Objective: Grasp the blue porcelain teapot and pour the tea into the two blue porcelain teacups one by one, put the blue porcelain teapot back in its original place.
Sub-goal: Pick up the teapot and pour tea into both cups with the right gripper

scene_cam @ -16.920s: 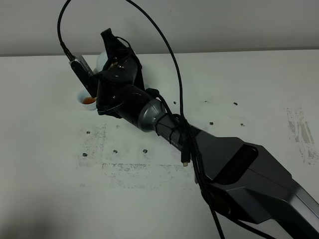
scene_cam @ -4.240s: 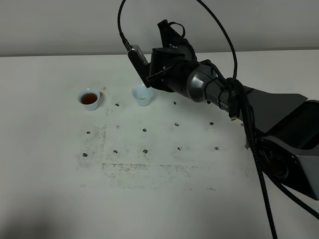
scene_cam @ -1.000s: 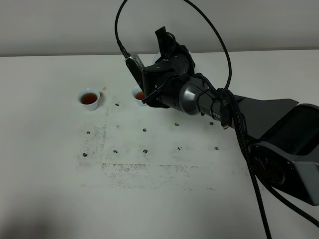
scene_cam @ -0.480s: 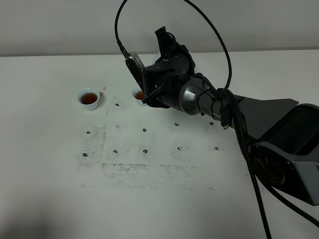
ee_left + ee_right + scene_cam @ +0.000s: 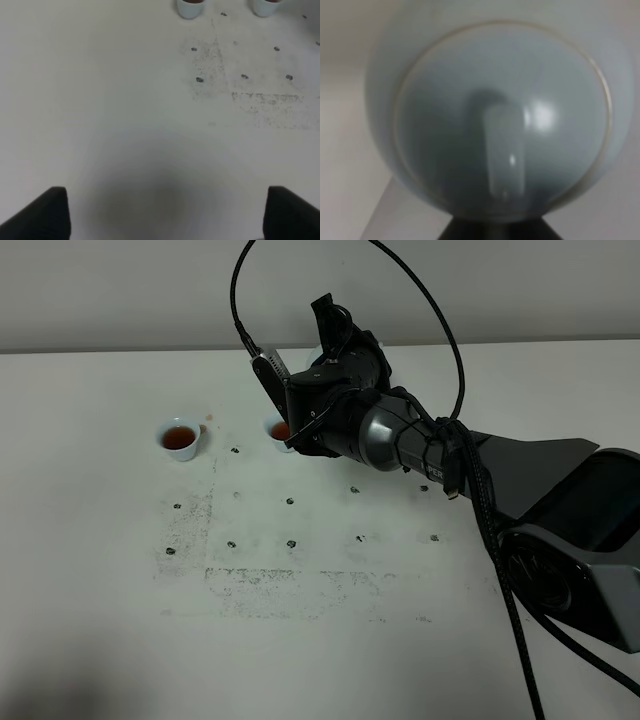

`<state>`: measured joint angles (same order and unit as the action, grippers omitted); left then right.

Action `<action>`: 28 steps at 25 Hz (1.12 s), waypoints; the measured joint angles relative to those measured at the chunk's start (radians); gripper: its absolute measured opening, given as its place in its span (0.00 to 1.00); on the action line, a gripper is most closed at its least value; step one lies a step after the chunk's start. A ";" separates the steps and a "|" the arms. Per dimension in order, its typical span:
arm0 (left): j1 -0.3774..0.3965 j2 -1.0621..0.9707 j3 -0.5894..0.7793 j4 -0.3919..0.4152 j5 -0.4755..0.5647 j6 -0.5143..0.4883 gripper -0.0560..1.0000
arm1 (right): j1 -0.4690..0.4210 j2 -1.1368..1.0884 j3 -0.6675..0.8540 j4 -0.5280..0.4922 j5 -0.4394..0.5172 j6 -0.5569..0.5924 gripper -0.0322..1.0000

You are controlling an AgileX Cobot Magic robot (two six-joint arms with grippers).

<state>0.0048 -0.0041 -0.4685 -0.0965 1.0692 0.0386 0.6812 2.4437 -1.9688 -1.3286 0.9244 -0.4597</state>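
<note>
The right gripper [image 5: 322, 365], clamped on the blue porcelain teapot [image 5: 495, 115], tips it to fill the teacup [image 5: 280, 430] below.

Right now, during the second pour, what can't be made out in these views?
- Exterior high: the teapot is hidden behind the right arm; the spout and any tea stream cannot be seen.
- Exterior high: the second teacup is half covered by the arm, so its fill level is unclear.
- Right wrist: close and blurred; the right gripper is mostly out of frame.
- Left wrist: both teacups are cut off by the edge.
</note>
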 joint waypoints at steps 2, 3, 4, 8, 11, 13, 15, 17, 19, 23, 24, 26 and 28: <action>0.000 0.000 0.000 0.000 0.000 0.000 0.76 | 0.000 0.000 0.000 0.000 0.000 0.001 0.07; 0.000 0.000 0.000 0.000 0.000 0.000 0.76 | 0.000 0.000 0.000 0.000 0.000 0.001 0.07; 0.000 0.000 0.000 0.000 0.000 0.000 0.76 | 0.000 0.000 0.000 0.000 0.000 0.001 0.07; 0.000 0.000 0.000 0.000 0.000 0.000 0.76 | 0.000 0.000 0.000 0.000 0.000 0.001 0.07; 0.000 0.000 0.000 0.000 0.000 0.000 0.76 | 0.000 0.000 0.000 0.000 0.000 0.003 0.07; 0.000 0.000 0.000 0.000 0.000 0.000 0.76 | 0.000 0.000 0.000 0.000 0.000 0.003 0.07; 0.000 0.000 0.000 0.000 0.000 0.000 0.76 | 0.000 0.000 0.000 0.000 0.000 0.003 0.07; 0.000 0.000 0.000 0.000 0.000 0.000 0.76 | 0.000 0.000 0.000 0.000 0.000 0.005 0.07; 0.000 0.000 0.000 0.000 0.000 0.000 0.76 | 0.000 0.000 0.000 0.000 0.000 0.014 0.07; 0.000 0.000 0.000 0.000 0.000 0.000 0.76 | 0.000 0.000 0.000 0.004 0.000 0.020 0.07; 0.000 0.000 0.000 0.000 0.000 0.000 0.76 | 0.000 0.000 0.000 0.012 0.000 0.021 0.07; 0.000 0.000 0.000 0.000 0.000 0.000 0.76 | 0.000 0.000 0.000 0.042 0.002 0.022 0.07; 0.000 0.000 0.000 0.000 0.000 0.000 0.76 | 0.000 0.000 0.000 0.097 0.002 0.006 0.07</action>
<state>0.0048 -0.0041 -0.4685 -0.0965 1.0692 0.0386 0.6812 2.4437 -1.9688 -1.2314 0.9265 -0.4534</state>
